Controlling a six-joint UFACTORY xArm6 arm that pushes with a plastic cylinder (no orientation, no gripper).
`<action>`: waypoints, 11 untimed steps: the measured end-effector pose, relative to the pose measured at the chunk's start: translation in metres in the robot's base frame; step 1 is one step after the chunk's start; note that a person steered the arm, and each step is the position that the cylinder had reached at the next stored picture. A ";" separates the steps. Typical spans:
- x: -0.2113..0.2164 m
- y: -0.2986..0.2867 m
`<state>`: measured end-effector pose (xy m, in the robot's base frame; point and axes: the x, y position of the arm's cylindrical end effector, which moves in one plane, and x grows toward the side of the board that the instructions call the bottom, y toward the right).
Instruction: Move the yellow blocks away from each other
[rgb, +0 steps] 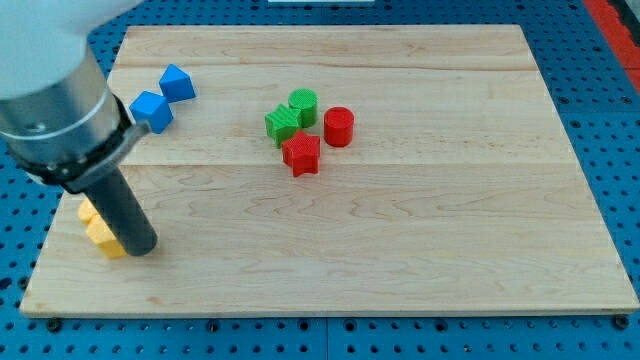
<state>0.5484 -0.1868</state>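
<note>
Board (400, 250) of pale wood filled most of the view, and the arm's rod came down over its lower left corner. No claw was fitted, so nothing was held; my tip (141, 248) rested on the wood, touching or just beside the yellow blocks (100, 232). Those lay to the view's left of the tip, partly hidden by the rod, apparently pressed together and stacked roughly top to bottom; their shapes could not be made out. Parting them probably called for entering between them from the right. Well apart sat two blue blocks (163, 98) at upper left, and centrally a green pair (292, 115), red star (301, 153) and red cylinder (339, 126).
</note>
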 end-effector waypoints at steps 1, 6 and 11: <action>0.051 -0.002; -0.023 -0.010; 0.000 0.061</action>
